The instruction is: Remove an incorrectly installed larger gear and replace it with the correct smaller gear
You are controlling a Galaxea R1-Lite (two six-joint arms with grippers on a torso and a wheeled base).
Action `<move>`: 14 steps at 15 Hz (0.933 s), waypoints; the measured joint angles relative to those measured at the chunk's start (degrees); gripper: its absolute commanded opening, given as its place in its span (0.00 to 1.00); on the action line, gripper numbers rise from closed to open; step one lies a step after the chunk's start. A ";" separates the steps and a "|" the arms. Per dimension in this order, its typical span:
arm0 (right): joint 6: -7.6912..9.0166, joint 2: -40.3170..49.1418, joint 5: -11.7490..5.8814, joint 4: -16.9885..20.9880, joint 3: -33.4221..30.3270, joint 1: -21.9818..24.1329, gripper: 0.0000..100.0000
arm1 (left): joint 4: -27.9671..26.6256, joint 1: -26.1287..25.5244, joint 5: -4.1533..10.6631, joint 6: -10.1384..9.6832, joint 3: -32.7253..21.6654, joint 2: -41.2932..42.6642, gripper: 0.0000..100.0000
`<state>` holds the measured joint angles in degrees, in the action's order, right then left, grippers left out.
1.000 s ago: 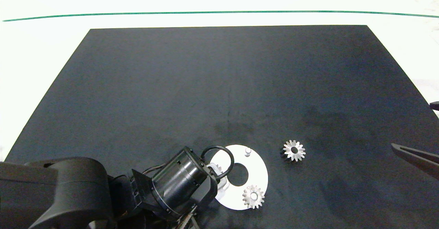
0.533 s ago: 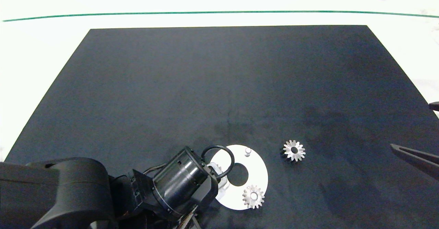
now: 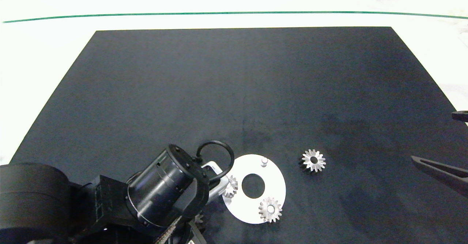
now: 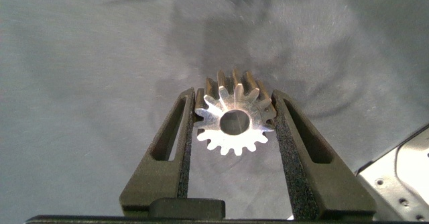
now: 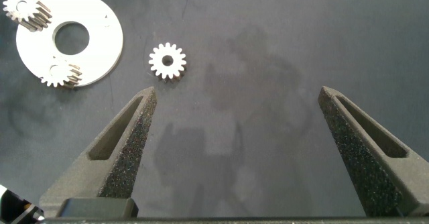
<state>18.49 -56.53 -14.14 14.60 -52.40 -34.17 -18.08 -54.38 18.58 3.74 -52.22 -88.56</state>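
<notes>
Grips the smaller gear (image 4: pixel 234 120) in the left gripper (image 4: pixel 233 95), clenched on opposite teeth, with the bore facing back along the fingers. Holds it over the mat, left of the white plate (image 3: pixel 279 185), apparently lifted off, though cannot tell how high. Shows on the plate two seated gears (image 3: pixel 270 209) and a bare peg (image 3: pixel 264 161) at the far side. Finds the larger gear (image 3: pixel 313 160) flat on the black mat (image 3: pixel 256 90), bore upward, just right of the plate and apart from it. Places that gear between the plate and the right gripper (image 5: pixel 234 93), spread wide and empty near the mat's right edge, so nearer the right arm than the left. Calls, by judgement, for carrying the smaller gear to the plate and lowering it bore-first over a free peg.
</notes>
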 measured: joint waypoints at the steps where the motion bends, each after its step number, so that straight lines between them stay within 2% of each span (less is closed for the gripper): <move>1: 0.22 0.00 0.00 -0.02 0.00 0.00 1.00 | -0.99 0.02 0.00 0.05 -0.98 0.98 0.31; 4: 1.66 0.39 -0.07 -0.02 0.02 0.00 1.00 | -9.75 0.13 0.02 0.22 -7.56 2.68 0.31; 6: 1.84 1.02 -0.13 -0.02 0.02 0.02 1.00 | -12.57 0.22 0.02 1.52 -13.53 2.90 0.31; 8: 1.77 1.90 -0.11 -0.02 -0.02 0.05 1.00 | -13.26 0.28 0.05 3.43 -18.77 2.24 0.31; 14: 1.77 2.82 -0.18 0.00 -0.16 0.09 1.00 | -13.42 -1.07 0.02 4.46 -31.73 -6.67 0.31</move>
<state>20.26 -53.71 -14.32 14.60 -52.55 -34.08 -31.50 -55.46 18.60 8.20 -83.96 -95.23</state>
